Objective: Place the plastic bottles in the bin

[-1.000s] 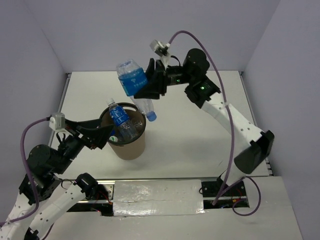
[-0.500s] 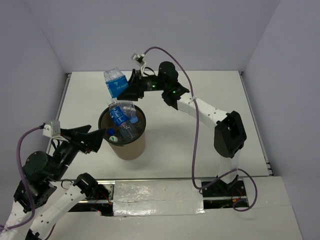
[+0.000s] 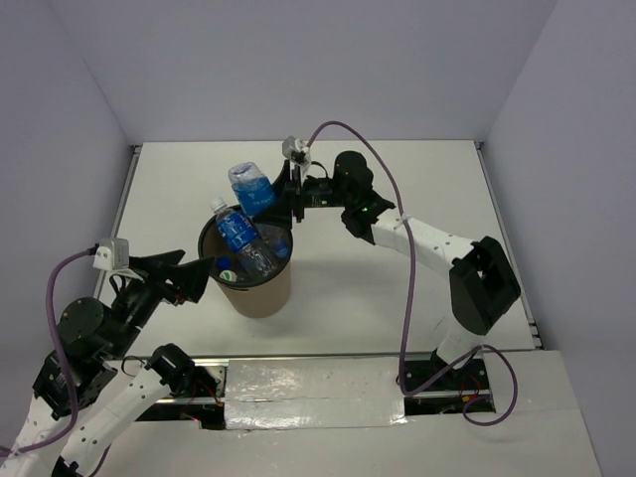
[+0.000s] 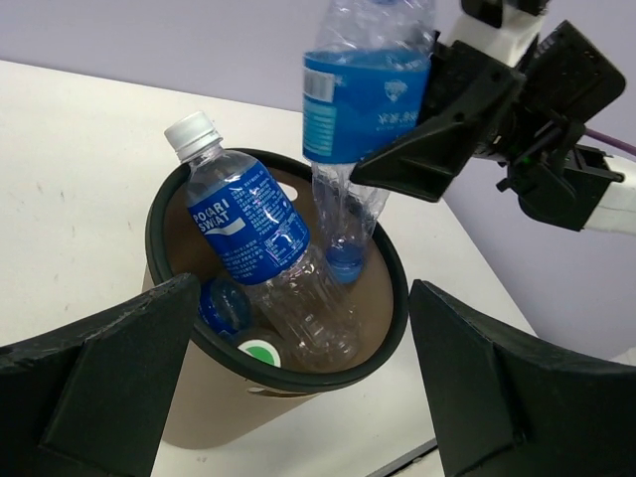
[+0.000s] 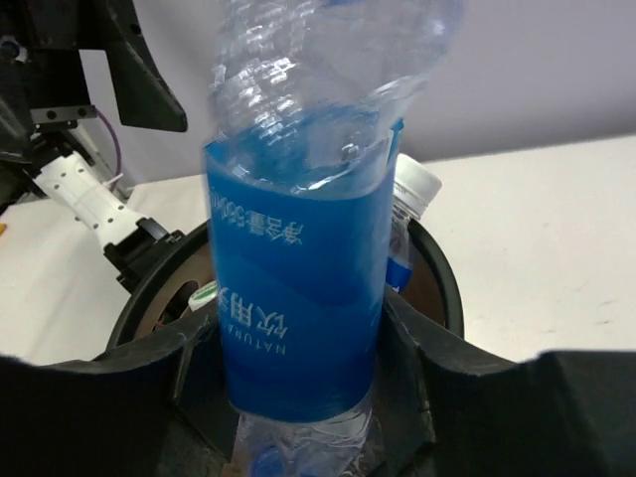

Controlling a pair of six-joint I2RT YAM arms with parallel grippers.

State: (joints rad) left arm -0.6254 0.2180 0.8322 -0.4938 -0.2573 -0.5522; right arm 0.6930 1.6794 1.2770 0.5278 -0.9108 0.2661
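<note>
Bottle (image 4: 363, 99) hangs inverted over bin (image 4: 219, 407); leaning Pocari bottle (image 4: 248, 224) crowds opening.

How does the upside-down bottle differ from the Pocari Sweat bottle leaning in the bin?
The upside-down bottle, blue cap down, is gripped by the right end effector; the Pocari bottle leans in the bin, white cap up. Both are clear with blue labels.

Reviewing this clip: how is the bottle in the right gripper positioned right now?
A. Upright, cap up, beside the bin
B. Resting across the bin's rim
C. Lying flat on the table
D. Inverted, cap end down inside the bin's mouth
D: the blue-labelled bottle hangs cap-down between the fingers of the right gripper, its cap inside the rim of the bin.
</note>
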